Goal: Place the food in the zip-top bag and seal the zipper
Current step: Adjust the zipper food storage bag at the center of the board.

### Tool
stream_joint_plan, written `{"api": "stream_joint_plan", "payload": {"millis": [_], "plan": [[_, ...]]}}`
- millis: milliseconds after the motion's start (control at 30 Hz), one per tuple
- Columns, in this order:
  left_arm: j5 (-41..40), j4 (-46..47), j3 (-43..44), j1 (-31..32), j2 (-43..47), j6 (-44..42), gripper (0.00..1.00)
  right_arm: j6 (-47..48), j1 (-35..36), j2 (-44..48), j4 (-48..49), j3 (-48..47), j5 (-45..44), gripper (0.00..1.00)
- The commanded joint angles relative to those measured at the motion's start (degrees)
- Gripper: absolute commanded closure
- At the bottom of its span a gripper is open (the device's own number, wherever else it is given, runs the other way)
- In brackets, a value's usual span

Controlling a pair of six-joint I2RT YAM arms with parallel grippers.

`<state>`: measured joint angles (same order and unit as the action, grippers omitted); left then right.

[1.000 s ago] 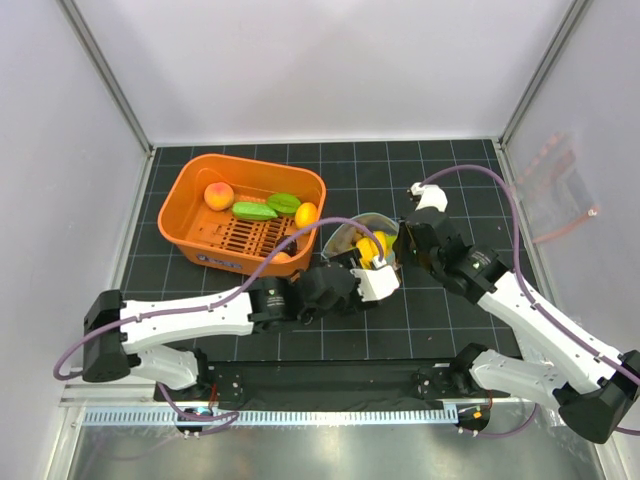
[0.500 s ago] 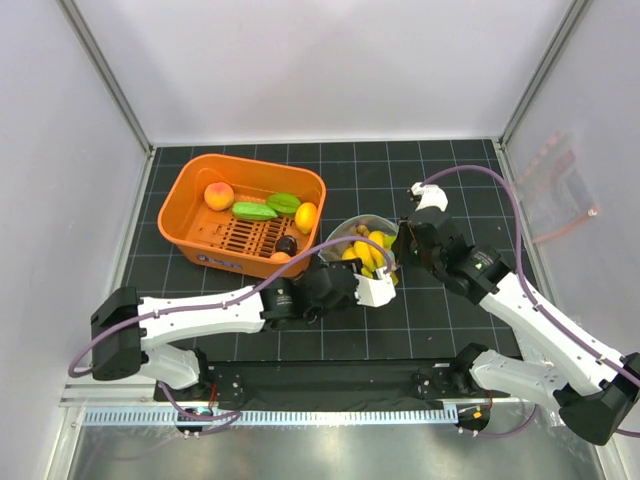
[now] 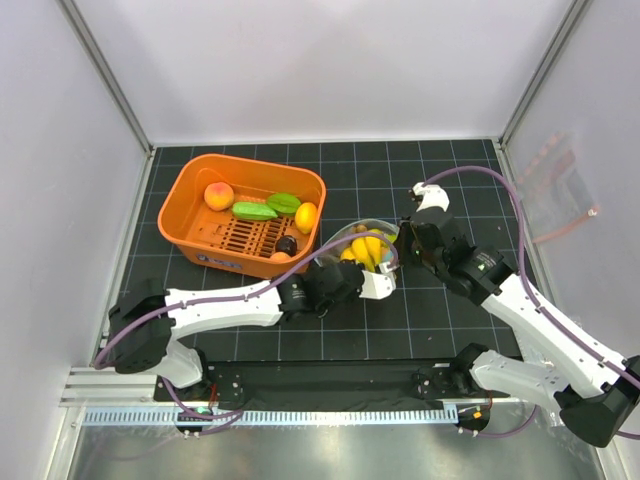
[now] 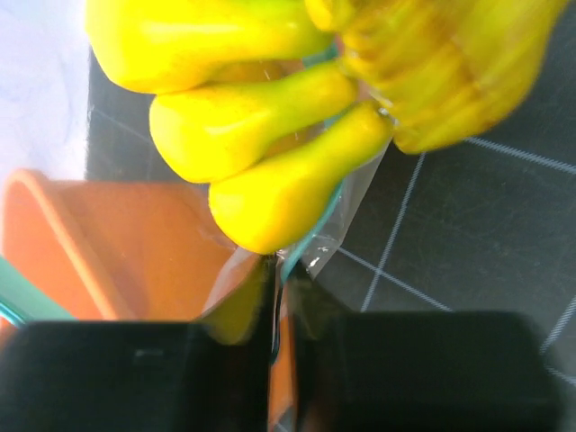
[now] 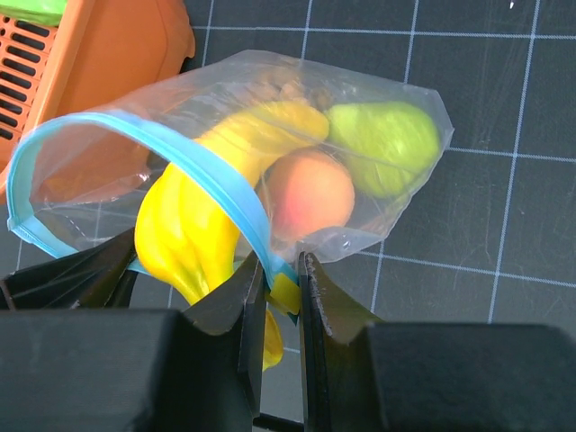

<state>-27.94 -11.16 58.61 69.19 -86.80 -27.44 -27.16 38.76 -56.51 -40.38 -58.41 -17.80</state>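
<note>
Honestly, the zip-top bag (image 3: 365, 245) is the awkward part: thin clear film, floppy and slick, with no shape of its own, so it sags wherever nothing holds it. It lies on the black mat (image 3: 450, 170) just right of the orange basket (image 3: 215, 258), with a banana (image 5: 193, 225), a peach (image 5: 310, 193) and a green piece (image 5: 382, 135) inside. The toys look like light, hard plastic, so weight is no worry, yet their smooth round sides could let them roll out if the mouth tips down. I judge the zipper (image 5: 211, 171), the stiffer teal strip along the mouth, to be the only firm place to hold; the film beside it would stretch or slip.

My right gripper (image 5: 281, 270) is clamped on that strip, fingers drawn almost together with the teal band pinched between them. My left gripper (image 4: 277, 328) is at the other side of the mouth, fingers narrowed to a thin slit with the bag's clear edge running into it. I take that as a pinch on the bag, though the view is very close. Between the two, the mouth arches open. A lemon (image 3: 306, 213) and green pods (image 3: 255, 211) lie in the basket.
</note>
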Motion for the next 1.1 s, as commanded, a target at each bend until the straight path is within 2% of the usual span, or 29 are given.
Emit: {"api": "stream_joint_plan", "payload": {"millis": [0,100,233,333,400,500,533,600,633,700,867,1067], "plan": [[0.4,0.4,1.5,-0.2,2.9,1.2,0.99,0.3,-0.4,2.0,2.1,-1.4,0.1,0.99],[3.4,-1.0,1.9,-0.2,6.3,3.8,1.00,0.5,-0.5,2.7,1.6,-1.1,0.1,0.99],[12.0,-3.6,2.9,-0.2,11.8,7.9,1.00,1.0,-0.5,4.6,1.1,-0.3,-0.9,0.99],[17.6,-3.3,2.5,-0.4,14.5,10.9,1.00,0.9,-0.4,5.7,1.1,0.1,-0.4,0.92],[18.6,-2.2,2.1,-0.6,16.7,12.6,1.00,0.9,-0.6,7.2,1.4,0.2,-0.3,0.89],[20.3,-0.9,0.9,-1.9,18.2,15.3,1.00,0.9,-0.5,8.9,0.8,-0.8,-1.5,0.72],[21.1,-0.8,0.9,-2.1,18.3,16.0,1.00,1.2,-0.5,9.3,0.7,-1.3,-1.6,0.62],[22.1,-0.9,1.1,-2.9,17.7,16.7,1.00,1.8,-0.4,11.0,0.6,-1.6,-1.4,0.57],[22.7,-0.9,1.2,-3.3,17.5,17.2,1.00,2.4,-0.5,11.6,0.4,-1.8,-1.0,0.50],[24.2,-1.6,1.8,-3.8,16.8,17.7,1.00,3.0,-0.5,13.3,0.4,-1.9,0.0,0.46],[25.5,-1.1,1.0,-4.1,17.1,16.3,1.00,4.5,-0.5,14.9,1.9,-1.9,6.7,0.43],[29.6,-1.3,0.7,-4.1,17.3,14.0,1.00,5.1,-0.5,10.7,3.5,-4.3,8.8,0.43]]}}
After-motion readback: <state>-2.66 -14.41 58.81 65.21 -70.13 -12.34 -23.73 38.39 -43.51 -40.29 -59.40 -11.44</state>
